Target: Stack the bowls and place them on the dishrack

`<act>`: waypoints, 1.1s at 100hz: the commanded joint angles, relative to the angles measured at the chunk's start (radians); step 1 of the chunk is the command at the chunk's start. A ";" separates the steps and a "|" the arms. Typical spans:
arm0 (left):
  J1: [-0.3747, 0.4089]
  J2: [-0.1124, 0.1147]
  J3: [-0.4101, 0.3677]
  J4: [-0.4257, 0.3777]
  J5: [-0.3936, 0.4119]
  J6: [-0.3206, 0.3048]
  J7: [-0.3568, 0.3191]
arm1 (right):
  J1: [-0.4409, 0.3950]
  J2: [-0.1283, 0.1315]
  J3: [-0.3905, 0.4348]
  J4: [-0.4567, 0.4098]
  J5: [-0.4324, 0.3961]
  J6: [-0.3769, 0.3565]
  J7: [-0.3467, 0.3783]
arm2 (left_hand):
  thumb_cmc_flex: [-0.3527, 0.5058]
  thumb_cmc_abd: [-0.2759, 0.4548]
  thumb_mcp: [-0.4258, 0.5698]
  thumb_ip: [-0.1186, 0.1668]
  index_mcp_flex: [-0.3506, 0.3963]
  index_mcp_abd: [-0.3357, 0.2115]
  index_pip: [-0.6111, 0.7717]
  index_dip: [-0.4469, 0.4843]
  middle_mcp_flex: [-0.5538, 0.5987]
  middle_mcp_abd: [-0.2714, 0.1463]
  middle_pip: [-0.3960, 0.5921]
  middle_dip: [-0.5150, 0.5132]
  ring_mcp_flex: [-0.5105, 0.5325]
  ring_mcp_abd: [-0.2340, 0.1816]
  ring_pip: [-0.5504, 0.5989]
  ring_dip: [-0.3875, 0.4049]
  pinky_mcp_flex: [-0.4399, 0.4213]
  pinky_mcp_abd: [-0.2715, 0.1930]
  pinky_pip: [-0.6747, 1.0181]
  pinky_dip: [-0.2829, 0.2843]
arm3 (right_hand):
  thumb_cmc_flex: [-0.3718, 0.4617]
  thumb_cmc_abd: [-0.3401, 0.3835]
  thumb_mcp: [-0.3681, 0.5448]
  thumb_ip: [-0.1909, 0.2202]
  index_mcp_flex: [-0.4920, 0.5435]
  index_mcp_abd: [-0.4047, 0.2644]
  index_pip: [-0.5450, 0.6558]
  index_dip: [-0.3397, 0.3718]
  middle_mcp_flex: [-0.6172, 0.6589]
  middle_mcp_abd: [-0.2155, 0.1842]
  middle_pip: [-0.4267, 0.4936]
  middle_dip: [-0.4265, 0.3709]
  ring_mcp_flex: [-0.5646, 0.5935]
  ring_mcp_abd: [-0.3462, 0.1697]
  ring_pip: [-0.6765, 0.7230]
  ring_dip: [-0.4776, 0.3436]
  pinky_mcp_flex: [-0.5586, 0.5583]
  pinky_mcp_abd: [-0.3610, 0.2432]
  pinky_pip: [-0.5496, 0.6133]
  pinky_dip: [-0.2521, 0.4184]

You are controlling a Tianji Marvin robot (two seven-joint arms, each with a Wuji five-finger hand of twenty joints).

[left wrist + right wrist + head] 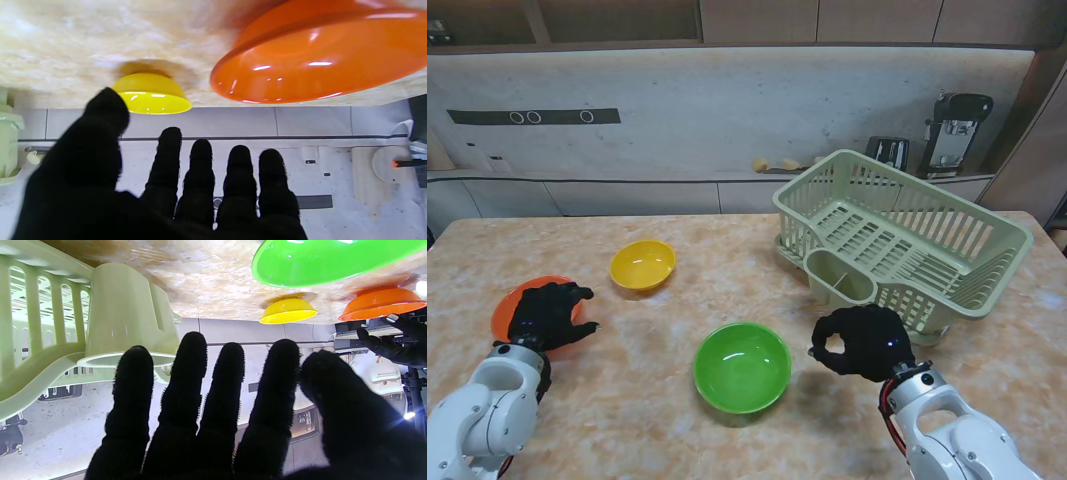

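Observation:
Three bowls stand apart on the marble table. The orange bowl [507, 305] [317, 60] [383, 303] is at the left, and my left hand [549, 315] [166, 200] hovers over its right half, open and holding nothing. The yellow bowl [642, 264] [150, 95] [288, 311] sits farther from me, right of the orange one. The green bowl [741, 366] [327, 260] is near the middle. My right hand [862, 342] [217, 423] floats just right of it, partly closed, fingers curled, in front of the pale green dishrack [902, 232] [126, 313].
The dishrack's cutlery cup [839, 278] juts toward my right hand. A black toaster [887, 152] and a dark appliance [952, 130] stand on the back counter behind the table. Bare marble lies between the bowls.

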 commanded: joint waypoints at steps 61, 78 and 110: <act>0.012 0.017 -0.031 0.095 0.061 0.053 -0.025 | 0.002 -0.002 -0.015 0.001 -0.002 0.002 0.026 | -0.123 -0.112 0.164 -0.016 -0.089 0.122 -0.184 -0.107 -0.184 0.071 -0.072 -0.097 -0.170 0.000 -0.009 -0.081 -0.069 -0.062 -0.111 -0.055 | -0.023 0.027 -0.003 0.003 0.010 -0.025 0.018 -0.005 0.021 -0.025 0.012 -0.008 0.004 -0.007 -0.004 -0.004 -0.010 0.005 -0.004 -0.005; -0.026 0.018 -0.010 0.141 0.059 0.076 -0.004 | 0.004 -0.002 -0.015 0.003 -0.002 0.002 0.025 | -0.099 -0.114 0.183 -0.014 -0.094 0.118 -0.181 -0.105 -0.187 0.074 -0.053 -0.093 -0.158 -0.003 0.010 -0.077 -0.054 -0.075 -0.079 -0.039 | -0.024 0.027 -0.003 0.003 0.010 -0.024 0.017 -0.005 0.020 -0.023 0.012 -0.008 0.004 -0.007 -0.004 -0.005 -0.010 0.006 -0.003 -0.005; -0.118 0.028 0.033 0.243 0.052 0.066 -0.008 | 0.004 -0.002 -0.015 0.005 -0.002 0.001 0.023 | -0.046 -0.123 0.259 -0.025 -0.066 0.079 -0.077 -0.069 -0.104 0.055 0.014 -0.064 -0.057 -0.017 0.072 -0.050 0.007 -0.104 0.020 0.006 | -0.024 0.027 -0.003 0.003 0.010 -0.025 0.017 -0.004 0.019 -0.024 0.011 -0.009 0.004 -0.008 -0.004 -0.005 -0.010 0.006 -0.003 -0.005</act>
